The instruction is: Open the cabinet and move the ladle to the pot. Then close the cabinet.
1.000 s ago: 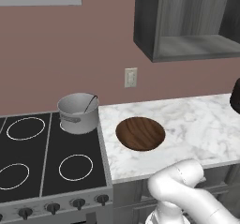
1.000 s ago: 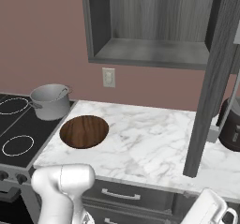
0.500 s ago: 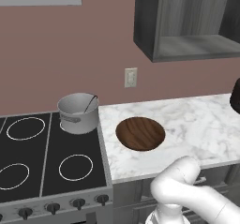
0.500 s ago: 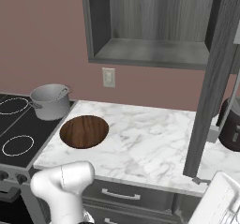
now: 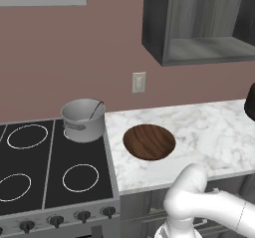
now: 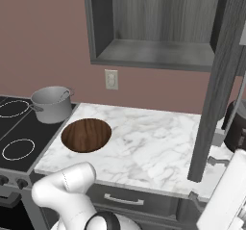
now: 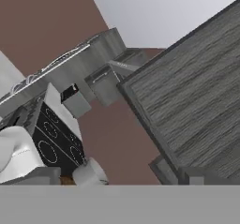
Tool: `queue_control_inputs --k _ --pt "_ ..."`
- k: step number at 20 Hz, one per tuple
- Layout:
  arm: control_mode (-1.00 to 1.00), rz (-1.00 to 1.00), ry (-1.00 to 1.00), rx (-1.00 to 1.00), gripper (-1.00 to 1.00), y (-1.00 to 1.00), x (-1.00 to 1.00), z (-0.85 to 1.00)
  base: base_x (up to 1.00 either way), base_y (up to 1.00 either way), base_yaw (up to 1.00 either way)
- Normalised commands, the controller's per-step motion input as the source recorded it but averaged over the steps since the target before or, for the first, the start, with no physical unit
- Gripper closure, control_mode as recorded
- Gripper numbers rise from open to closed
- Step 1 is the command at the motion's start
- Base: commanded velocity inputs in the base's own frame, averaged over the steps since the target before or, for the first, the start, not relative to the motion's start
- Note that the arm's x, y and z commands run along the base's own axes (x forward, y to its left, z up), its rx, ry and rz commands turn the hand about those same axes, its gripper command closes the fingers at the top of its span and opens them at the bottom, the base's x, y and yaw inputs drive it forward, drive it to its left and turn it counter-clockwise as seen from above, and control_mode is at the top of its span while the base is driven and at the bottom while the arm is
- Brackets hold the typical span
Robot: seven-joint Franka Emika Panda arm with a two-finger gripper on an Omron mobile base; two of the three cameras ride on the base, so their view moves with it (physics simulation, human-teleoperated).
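Cabinet (image 6: 158,27) is hanging open up on the wall, with its dark wood-grain door (image 6: 218,89) swung out edge-on toward you on the right of the right base view, and the shelf inside is looking bare. You're seeing that same door (image 7: 197,96) as a big grey slab right in front of the hand camera, tilted because the hand is rolled over. The ladle (image 5: 95,110) is already sitting in the pot (image 5: 83,120), its thin dark handle leaning up against the rim, and the pot is sitting on the back of the black stovetop (image 5: 50,167), just left of the marble counter (image 5: 199,132). The brown wooden disc (image 5: 149,141) is lying flat on the counter near the pot. The finger tips are showing at the lower left and right of the hand view, and the pincer is standing wide open and you're not holding anything.
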Motion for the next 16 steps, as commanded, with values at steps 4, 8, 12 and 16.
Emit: queue_control_inputs --k 4,8,12,16 --pt "-1.0 0.04 -0.18 -0.02 -1.0 0.0 -0.14 0.59 0.0 0.0 0.0" --pt "-1.0 0.01 -0.17 -0.04 -1.0 0.15 -0.14 0.5 0.0 0.0 0.0" --pt "-1.0 0.0 -0.09 -0.06 -1.0 0.5 0.01 0.34 0.0 0.0 0.0" --pt "-1.0 0.0 0.0 -0.05 -1.0 0.67 0.27 0.18 0.0 0.0 0.0"
